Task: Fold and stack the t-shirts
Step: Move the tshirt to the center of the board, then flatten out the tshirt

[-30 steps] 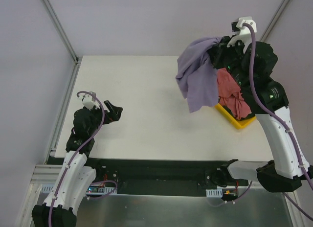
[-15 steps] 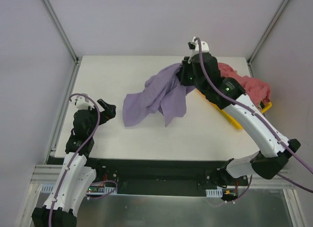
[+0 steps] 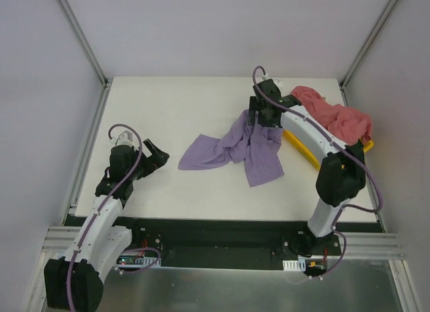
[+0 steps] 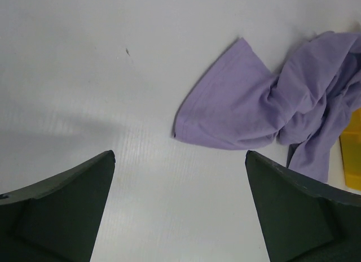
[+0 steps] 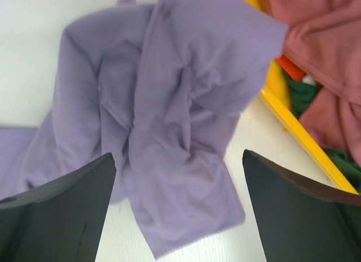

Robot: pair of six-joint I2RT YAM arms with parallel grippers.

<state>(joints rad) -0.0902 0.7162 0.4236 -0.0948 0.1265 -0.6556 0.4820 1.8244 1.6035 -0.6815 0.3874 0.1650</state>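
A lavender purple t-shirt (image 3: 238, 148) lies crumpled on the white table, right of centre; it also shows in the left wrist view (image 4: 265, 112) and the right wrist view (image 5: 175, 121). Dusty pink-red t-shirts (image 3: 336, 120) are heaped in the yellow tray (image 3: 300, 146) at the right, and a pink-red t-shirt (image 5: 324, 42) shows at the top right of the right wrist view. My right gripper (image 3: 263, 113) hovers over the purple shirt's far right part, open, with nothing between its fingers (image 5: 62, 211). My left gripper (image 3: 158, 155) is open over bare table, well left of the shirt.
The yellow tray's rim (image 5: 293, 126) runs right beside the purple shirt. Green and orange cloth (image 5: 296, 75) shows under the pink-red one in the tray. Metal frame posts (image 3: 80, 36) stand at the table's far corners.
My right arm swung the purple shirt from above the tray down onto the table toward the left, then opened and let it go. The left arm barely shifted.
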